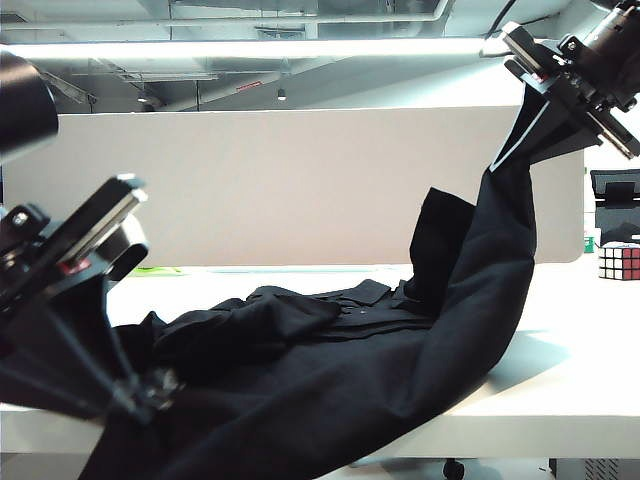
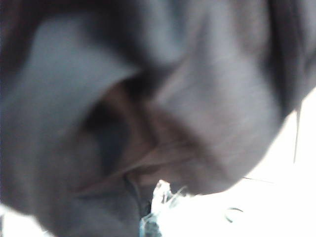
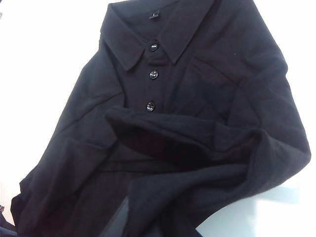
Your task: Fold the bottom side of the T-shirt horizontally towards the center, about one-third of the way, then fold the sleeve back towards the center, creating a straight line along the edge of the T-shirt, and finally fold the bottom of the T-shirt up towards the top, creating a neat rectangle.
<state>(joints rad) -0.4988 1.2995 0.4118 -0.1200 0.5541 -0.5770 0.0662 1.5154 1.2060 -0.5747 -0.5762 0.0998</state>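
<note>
White table (image 1: 560,400): carries the T-shirt (image 1: 330,370), black, collared, crumpled, long axis running from the near left edge up to the far right. Right claw (image 1: 515,150): raised high at right, pointing down-left, pressed together, pinching a shirt edge so cloth hangs in a taut sweep. Left claw (image 1: 150,392): low at near left, angled down, clamped on the shirt. Collar (image 3: 148,29): lies flat, three buttons showing.

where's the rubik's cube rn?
The multicoloured Rubik's cube sits at the far right edge of the exterior view on the white table, beyond the hanging black cloth T-shirt, below the raised right gripper.
</note>
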